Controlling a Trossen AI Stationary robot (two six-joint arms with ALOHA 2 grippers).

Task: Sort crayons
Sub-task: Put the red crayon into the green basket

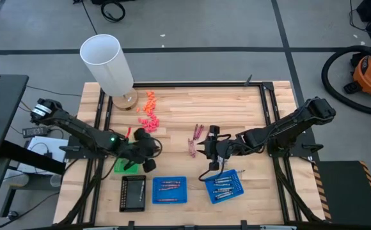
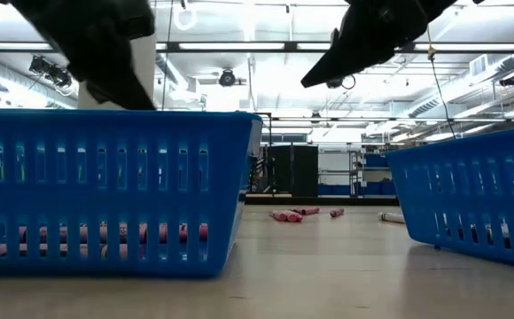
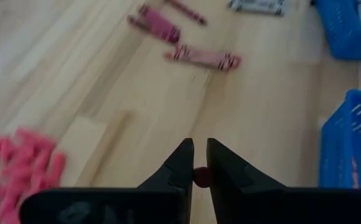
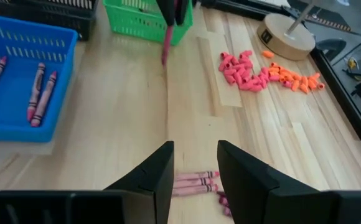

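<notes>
The middle blue tray serves as landmark. Just to its left stands a black tray, and beyond that a small green tray; to its right lies a second blue tray holding grey crayons.

The left gripper hangs to the right of the green tray, up and left of the landmark, fingers nearly closed on a pink crayon. Only the right wrist view shows that crayon's full length dangling below the fingers; the left wrist view shows just its red end between the pads.

The right gripper hovers up and right of the landmark, fingers apart and empty, over loose maroon crayons on the wooden table.

The right wrist view shows three reddish crayons inside the landmark tray.

No lettering is readable on any crayon wrapper.
</notes>
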